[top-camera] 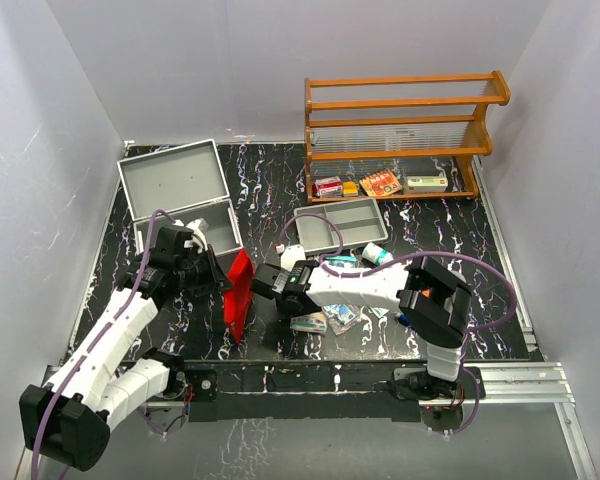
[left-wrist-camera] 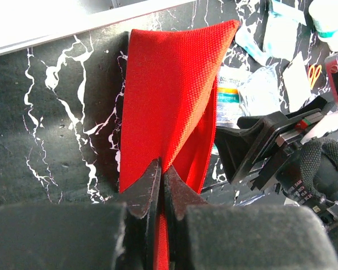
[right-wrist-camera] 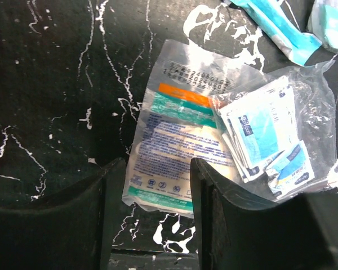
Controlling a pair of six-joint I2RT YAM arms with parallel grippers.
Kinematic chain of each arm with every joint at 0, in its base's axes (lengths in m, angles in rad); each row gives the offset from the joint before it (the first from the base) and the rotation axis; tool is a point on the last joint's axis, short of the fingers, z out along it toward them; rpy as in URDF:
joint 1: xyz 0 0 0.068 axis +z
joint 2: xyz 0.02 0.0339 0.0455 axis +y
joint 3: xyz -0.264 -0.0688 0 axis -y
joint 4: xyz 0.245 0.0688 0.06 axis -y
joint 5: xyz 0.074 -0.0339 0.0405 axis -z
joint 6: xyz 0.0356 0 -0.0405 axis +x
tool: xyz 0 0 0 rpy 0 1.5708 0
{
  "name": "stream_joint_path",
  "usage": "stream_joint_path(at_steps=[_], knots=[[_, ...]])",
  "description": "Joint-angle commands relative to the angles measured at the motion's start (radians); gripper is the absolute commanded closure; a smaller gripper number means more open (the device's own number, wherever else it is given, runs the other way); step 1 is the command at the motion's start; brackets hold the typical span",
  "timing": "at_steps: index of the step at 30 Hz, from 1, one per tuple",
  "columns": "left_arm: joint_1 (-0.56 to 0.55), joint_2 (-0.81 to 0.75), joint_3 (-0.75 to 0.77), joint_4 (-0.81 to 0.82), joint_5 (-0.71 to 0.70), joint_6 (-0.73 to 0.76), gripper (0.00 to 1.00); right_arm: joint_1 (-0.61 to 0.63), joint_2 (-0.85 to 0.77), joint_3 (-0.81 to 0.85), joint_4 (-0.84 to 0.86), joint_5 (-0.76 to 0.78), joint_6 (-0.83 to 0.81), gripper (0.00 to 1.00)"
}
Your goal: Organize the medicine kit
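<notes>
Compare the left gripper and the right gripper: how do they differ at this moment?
The left gripper has its jaws shut on the red pouch; the right gripper has its jaws open and grips nothing. The left gripper holds the pouch standing on edge; the right gripper hangs over a flat plastic packet lying on the table. Both have black jaws.

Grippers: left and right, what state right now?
Left gripper: shut on the flat red fabric pouch.
Right gripper: open, holding nothing, over a clear printed plastic sachet.
</notes>
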Motion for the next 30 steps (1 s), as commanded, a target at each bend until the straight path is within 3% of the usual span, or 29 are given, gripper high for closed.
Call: stream_joint_path(at_steps=[1,12,18,22,30], knots=[[-0.004,-0.043,-0.002,-0.043,-0.024,-0.02,1.0,0.014,-0.021,0.03,0.019,0.041,-0.011,0.53],[-0.004,-0.045,0.0,-0.045,-0.013,-0.03,1.0,0.014,0.064,-0.01,0.069,-0.007,0.016,0.62],[-0.003,-0.037,0.005,-0.034,0.001,-0.033,1.0,0.014,0.079,-0.025,0.066,0.01,0.024,0.84],[-0.003,-0.028,0.009,-0.012,0.046,-0.006,1.0,0.015,0.0,-0.06,0.135,0.012,0.017,1.0],[-0.003,0.005,0.03,0.028,0.147,0.033,1.0,0.013,-0.279,-0.199,0.393,-0.01,-0.032,1.0]])
